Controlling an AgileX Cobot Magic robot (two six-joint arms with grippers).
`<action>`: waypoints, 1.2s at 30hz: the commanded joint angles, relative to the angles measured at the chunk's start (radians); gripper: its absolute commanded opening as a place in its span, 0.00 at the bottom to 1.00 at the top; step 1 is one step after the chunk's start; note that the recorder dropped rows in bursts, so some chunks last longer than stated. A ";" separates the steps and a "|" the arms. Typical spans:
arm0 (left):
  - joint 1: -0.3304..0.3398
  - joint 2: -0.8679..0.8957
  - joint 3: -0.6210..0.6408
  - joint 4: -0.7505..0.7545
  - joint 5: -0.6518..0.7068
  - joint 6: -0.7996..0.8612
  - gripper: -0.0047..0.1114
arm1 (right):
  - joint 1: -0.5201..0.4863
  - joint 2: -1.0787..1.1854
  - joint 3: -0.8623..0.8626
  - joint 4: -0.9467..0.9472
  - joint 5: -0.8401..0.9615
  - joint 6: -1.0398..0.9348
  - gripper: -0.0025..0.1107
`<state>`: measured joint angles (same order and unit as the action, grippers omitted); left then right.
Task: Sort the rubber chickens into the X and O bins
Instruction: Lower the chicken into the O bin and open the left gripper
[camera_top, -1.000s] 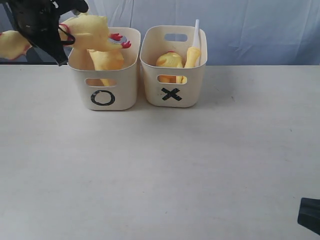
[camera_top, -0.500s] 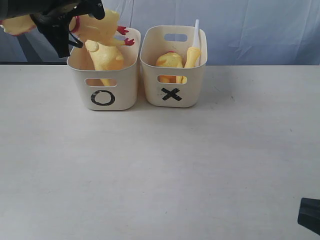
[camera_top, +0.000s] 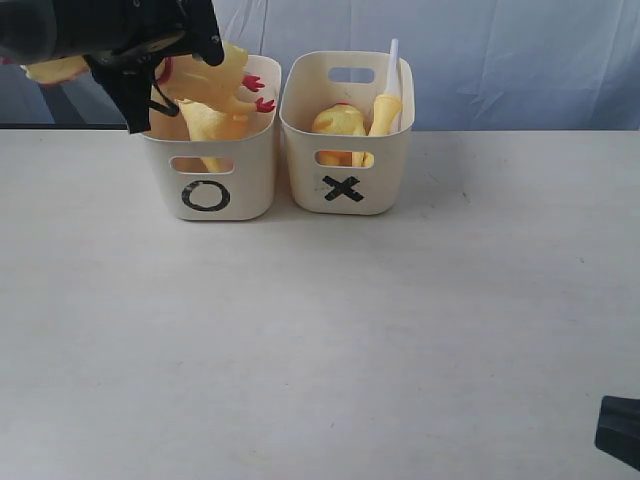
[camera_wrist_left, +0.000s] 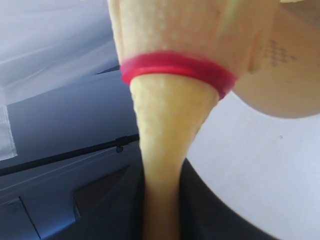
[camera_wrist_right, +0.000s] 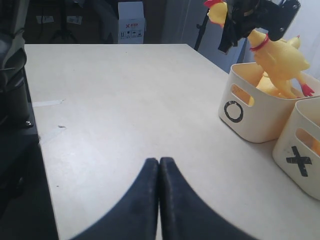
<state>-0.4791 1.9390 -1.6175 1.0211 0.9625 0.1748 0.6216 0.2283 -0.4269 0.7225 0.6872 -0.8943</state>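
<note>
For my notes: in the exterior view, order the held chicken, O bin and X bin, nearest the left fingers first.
1. Rubber chicken, gripped by the left fingers.
2. O bin, just below.
3. X bin, farther right.

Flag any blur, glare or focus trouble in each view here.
Exterior view: even soft light, O bin and X bin sharp, no glare. Left wrist view: held chicken fills the frame, too close, soft. Right wrist view: table crisp, shut right end effector a dark silhouette.
</note>
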 joint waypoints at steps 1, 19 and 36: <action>-0.004 -0.005 -0.009 0.051 -0.006 -0.007 0.04 | -0.005 -0.006 0.007 0.006 -0.002 0.001 0.02; -0.071 -0.005 -0.009 0.166 -0.046 0.038 0.30 | -0.005 -0.006 0.007 0.006 -0.002 0.001 0.02; -0.072 -0.005 -0.009 0.166 -0.071 0.038 0.46 | -0.005 -0.006 0.007 0.006 -0.002 0.001 0.02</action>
<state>-0.5493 1.9390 -1.6175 1.1713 0.9022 0.2218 0.6216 0.2283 -0.4269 0.7225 0.6872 -0.8943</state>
